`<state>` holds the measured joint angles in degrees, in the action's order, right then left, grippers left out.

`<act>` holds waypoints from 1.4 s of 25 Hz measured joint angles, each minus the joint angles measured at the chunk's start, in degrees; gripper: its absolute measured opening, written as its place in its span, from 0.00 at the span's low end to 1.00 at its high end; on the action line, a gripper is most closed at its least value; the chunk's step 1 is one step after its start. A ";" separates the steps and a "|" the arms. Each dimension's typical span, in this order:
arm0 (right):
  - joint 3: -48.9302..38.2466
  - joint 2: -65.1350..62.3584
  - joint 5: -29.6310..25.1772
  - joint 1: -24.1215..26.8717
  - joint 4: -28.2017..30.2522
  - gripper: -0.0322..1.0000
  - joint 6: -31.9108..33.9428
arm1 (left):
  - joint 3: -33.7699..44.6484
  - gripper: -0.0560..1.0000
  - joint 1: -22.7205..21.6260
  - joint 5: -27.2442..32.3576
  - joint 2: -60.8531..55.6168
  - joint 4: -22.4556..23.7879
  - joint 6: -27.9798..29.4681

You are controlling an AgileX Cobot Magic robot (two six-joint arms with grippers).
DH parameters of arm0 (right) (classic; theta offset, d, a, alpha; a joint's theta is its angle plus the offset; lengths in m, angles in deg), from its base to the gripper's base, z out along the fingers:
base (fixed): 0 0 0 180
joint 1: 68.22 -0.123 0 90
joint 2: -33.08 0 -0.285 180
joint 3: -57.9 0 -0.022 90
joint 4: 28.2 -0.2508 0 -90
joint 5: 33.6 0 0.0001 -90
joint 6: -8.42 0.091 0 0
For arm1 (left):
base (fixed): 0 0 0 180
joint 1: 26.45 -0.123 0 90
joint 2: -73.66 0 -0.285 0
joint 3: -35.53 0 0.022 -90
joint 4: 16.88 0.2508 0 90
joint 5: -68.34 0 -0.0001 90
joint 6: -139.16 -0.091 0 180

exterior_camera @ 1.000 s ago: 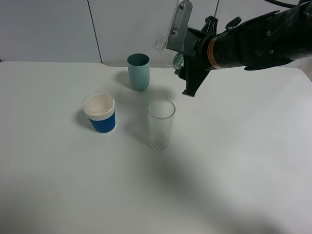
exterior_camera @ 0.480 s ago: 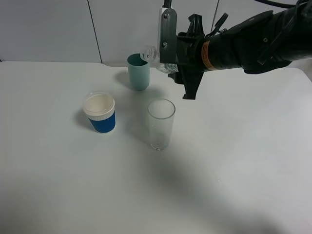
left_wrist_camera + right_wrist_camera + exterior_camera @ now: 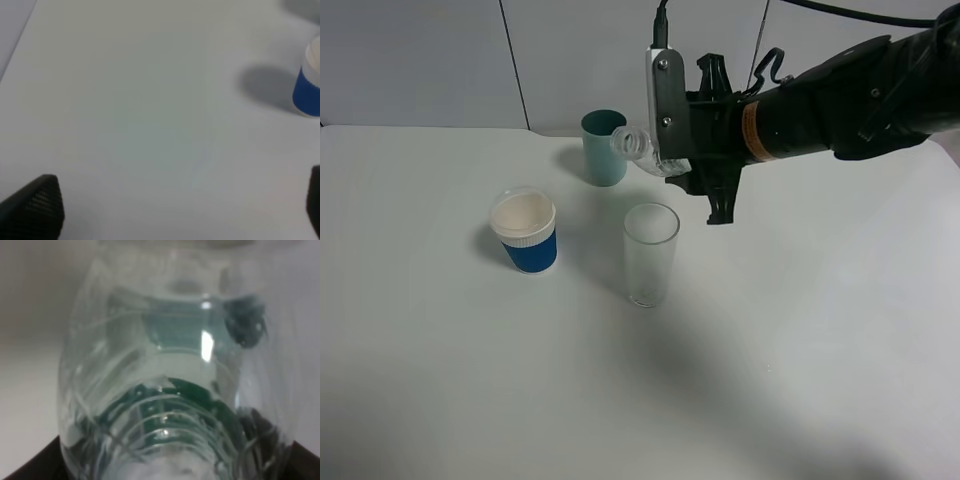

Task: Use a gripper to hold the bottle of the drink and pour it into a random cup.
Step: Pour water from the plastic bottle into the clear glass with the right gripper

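Observation:
My right gripper [image 3: 702,140] hangs above the back of the table, shut on the bottle of the drink [image 3: 638,150]. The clear bottle lies tipped almost flat. Its open mouth points left, just in front of the teal cup [image 3: 604,148] and above and behind the clear glass cup [image 3: 651,255]. The right wrist view is filled by the bottle [image 3: 175,380], the teal cup showing through the plastic. In the left wrist view my left gripper [image 3: 177,205] is open, its fingertips [image 3: 42,205] far apart over bare table.
A white paper cup with a blue sleeve [image 3: 525,232] stands left of the glass, and its edge shows as the paper cup [image 3: 310,85] in the left wrist view. The white table [image 3: 820,350] stretches wide to the front and right.
My right arm has come down and a little left with the bottle. The bottle has tipped further over, and its mouth is now lower, beside the teal cup.

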<state>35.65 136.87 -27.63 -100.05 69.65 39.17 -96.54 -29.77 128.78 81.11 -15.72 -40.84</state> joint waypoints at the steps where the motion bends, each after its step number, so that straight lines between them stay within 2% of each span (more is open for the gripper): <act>1: 0.00 -0.04 0.28 0.55 0.00 0.57 -0.96 | 0.00 0.98 0.00 0.00 0.00 0.00 0.00; 8: 0.00 -1.53 2.91 3.01 0.00 0.57 -9.47 | 0.00 0.98 0.00 0.00 0.00 0.00 0.00; 15: 0.00 -1.59 3.06 3.01 0.00 0.57 -18.51 | 0.00 0.98 0.00 0.00 0.00 0.00 0.00; 22: 0.00 -1.59 3.13 3.65 0.00 0.57 -21.07 | 0.00 0.98 0.00 0.00 0.00 -0.04 0.00; 29: 0.00 -1.59 3.01 3.65 0.00 0.57 -26.35 | 0.00 0.98 0.00 0.00 0.00 -0.04 0.00; 35: 0.00 -1.59 -0.26 3.65 0.00 0.57 -27.07 | 0.00 0.98 0.00 0.00 0.00 -0.04 0.00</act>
<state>35.65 135.28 -27.88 -96.41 69.65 12.11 -96.54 -29.77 128.78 81.11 -15.76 -40.84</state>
